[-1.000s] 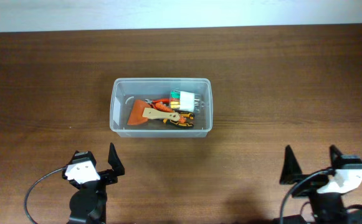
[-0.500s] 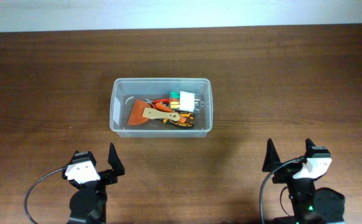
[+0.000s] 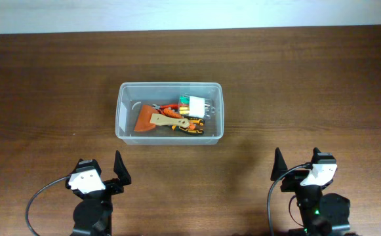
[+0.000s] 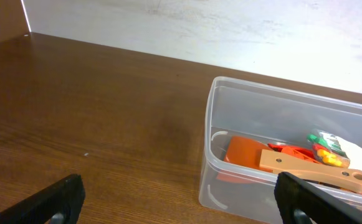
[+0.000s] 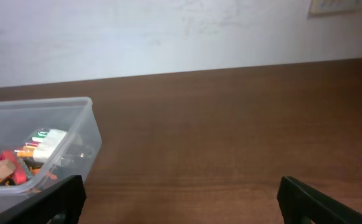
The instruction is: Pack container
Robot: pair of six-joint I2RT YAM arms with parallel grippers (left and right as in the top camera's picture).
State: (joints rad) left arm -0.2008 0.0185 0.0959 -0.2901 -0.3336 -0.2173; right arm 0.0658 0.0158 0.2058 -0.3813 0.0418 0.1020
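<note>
The container (image 3: 126, 98) stands on the brown wooden table (image 3: 295, 78), a little to the 9 o'clock side of the table's centre in the overhead view, with its long sides running from 9 to 3 o'clock. Neither arm touches it, and both are well apart from it, near the 6 o'clock edge of the table.

The left gripper (image 3: 100, 167) has its two black fingers spread wide with nothing between them. From it, the container lies at about 2 o'clock. In the left wrist view the tub fills the 3 o'clock half of the picture, with its rounded near corner just inside the right-hand finger and bare table in front of the other.

The right gripper (image 3: 298, 162) is likewise spread and holds nothing. From it, the container lies at about 10 o'clock. Its wrist view catches only the tub's end at the 9 o'clock edge, and the rest of that picture is bare table up to the pale wall (image 3: 190, 13).

Inside the tub, an orange scraper with a wooden handle (image 3: 152, 119) lies across the floor. Orange-handled pliers (image 3: 189, 126) lie toward 3 o'clock of the scraper, and a small clear case of coloured bits (image 3: 195, 105) sits at the 3 o'clock end. The 9 o'clock end of the tub floor shows bare plastic.
</note>
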